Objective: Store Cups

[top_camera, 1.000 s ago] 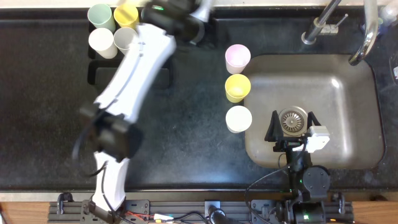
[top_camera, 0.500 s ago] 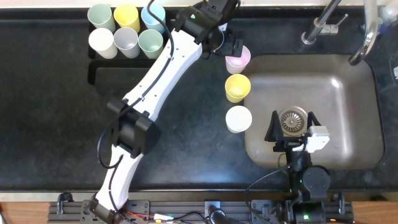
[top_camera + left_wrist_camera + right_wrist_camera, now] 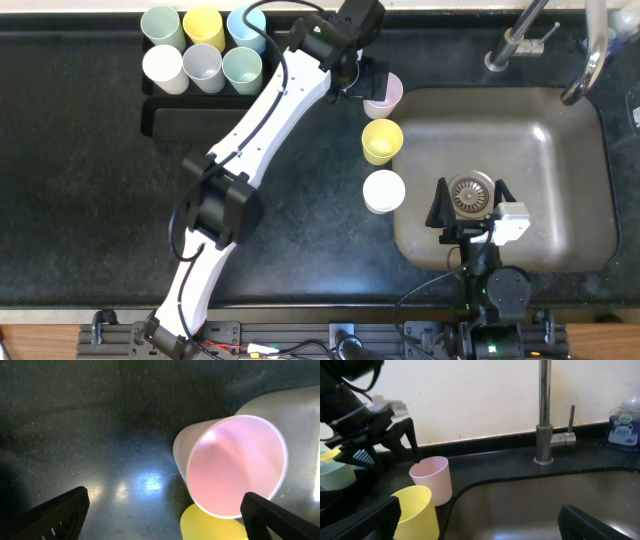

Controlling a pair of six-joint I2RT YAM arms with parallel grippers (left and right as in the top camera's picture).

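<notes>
Gaping wide, left pincer [image 3: 162, 499] half-hides pink cup [image 3: 390, 94]; right pincer [image 3: 470, 205] wide also.

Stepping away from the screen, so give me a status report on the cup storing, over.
Left tool open over pink cup, no grip. Right tool open, parked over sink. Yellow cup close beside pink cup.

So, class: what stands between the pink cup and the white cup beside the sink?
The yellow cup stands between the pink cup and white cup, per the top view.

Nine cups [image 3: 382, 140] (two yellow, one pink)
</notes>
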